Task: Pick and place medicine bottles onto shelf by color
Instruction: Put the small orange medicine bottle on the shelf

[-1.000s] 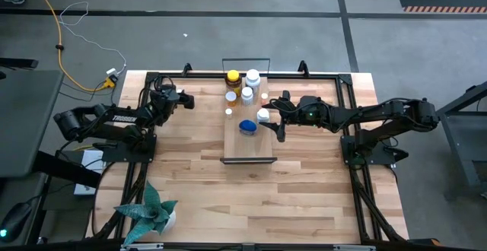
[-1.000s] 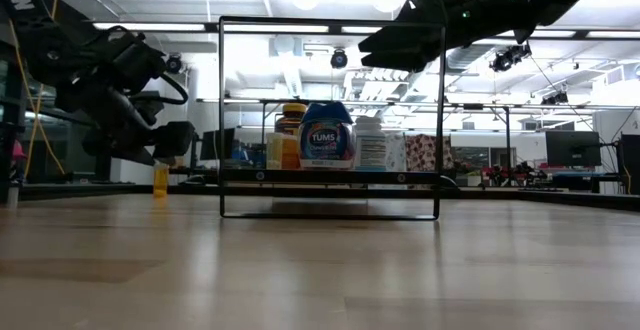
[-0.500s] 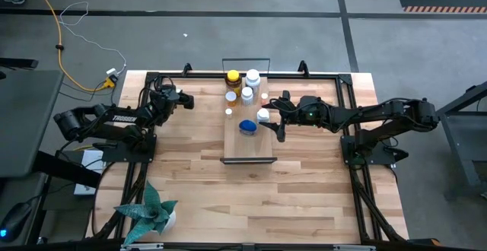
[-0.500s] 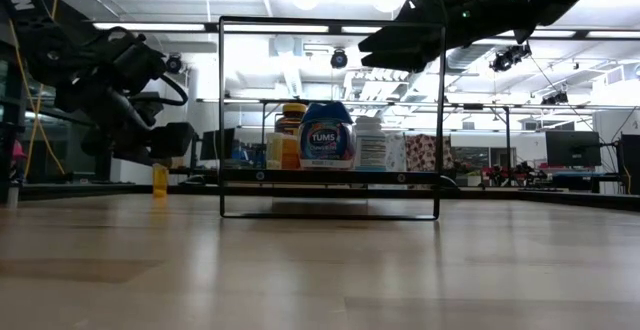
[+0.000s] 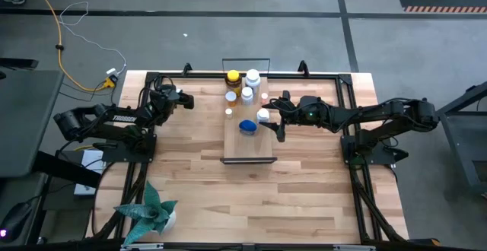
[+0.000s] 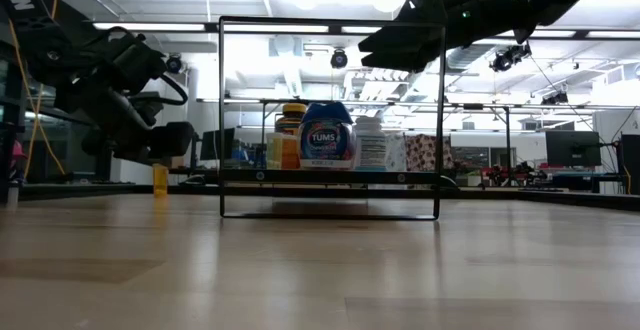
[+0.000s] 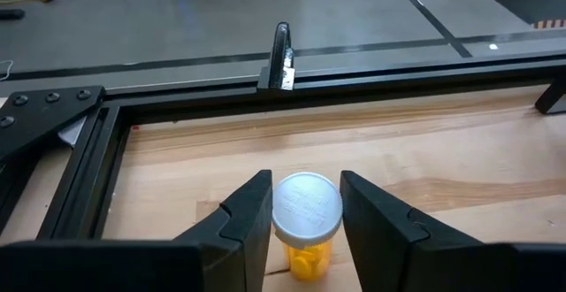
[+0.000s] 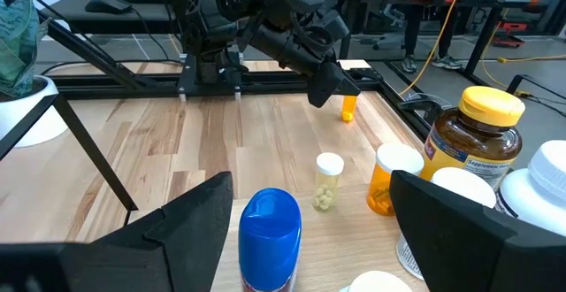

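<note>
Orange bottle [image 7: 306, 230] stands upright gripped between the fingers of the left gripper [image 7: 305, 226], far-left of the shelf [image 5: 249, 141]; right gripper [image 5: 274, 118] waits open over the shelf.

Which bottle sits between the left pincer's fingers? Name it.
The small orange bottle with the white cap, standing alone on the tabletop between the left pincer fingers; every other bottle stands on the shelf.
</note>
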